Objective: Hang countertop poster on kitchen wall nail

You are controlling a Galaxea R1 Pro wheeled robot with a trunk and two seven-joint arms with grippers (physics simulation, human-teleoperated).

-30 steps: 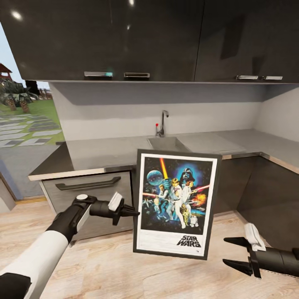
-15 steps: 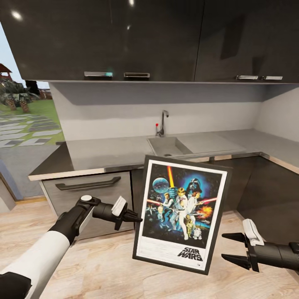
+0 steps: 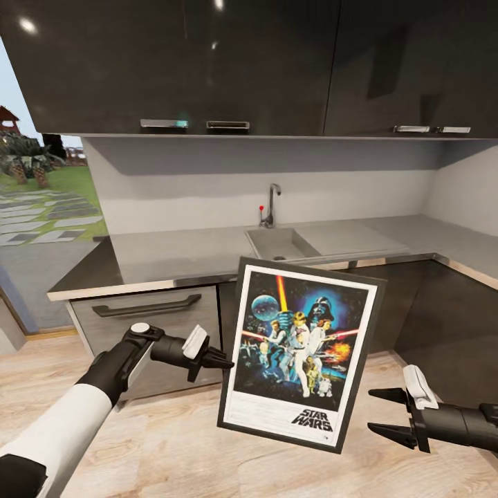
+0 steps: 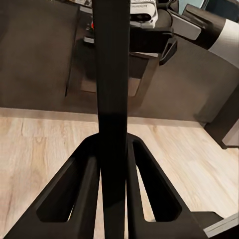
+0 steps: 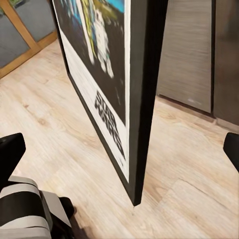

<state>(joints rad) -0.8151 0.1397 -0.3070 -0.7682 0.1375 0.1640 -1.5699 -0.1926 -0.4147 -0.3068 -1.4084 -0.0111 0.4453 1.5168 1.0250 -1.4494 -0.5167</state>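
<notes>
The poster (image 3: 301, 353), black-framed with Star Wars artwork and a white bottom strip, hangs in the air in front of the lower cabinets, tilted with its top leaning right. My left gripper (image 3: 228, 360) is shut on its left edge. In the left wrist view that edge is a black bar (image 4: 112, 74) clamped between the fingers (image 4: 74, 194). My right gripper (image 3: 373, 412) stands open, low to the right of the poster and apart from it. The right wrist view catches the poster (image 5: 99, 94) edge-on above the floor. Behind runs the grey kitchen countertop (image 3: 173, 252).
An inset sink (image 3: 280, 242) with a chrome tap (image 3: 272, 204) sits in the worktop. Dark upper cabinets (image 3: 207, 62) hang above a pale backsplash. A drawer front with a handle (image 3: 145, 306) is at left. Light wood floor (image 3: 173, 443) lies below; an opening to a garden is far left.
The poster has tipped clockwise and shifted a little right and down in my left gripper. The right gripper has edged up and left. The camera has not moved.
</notes>
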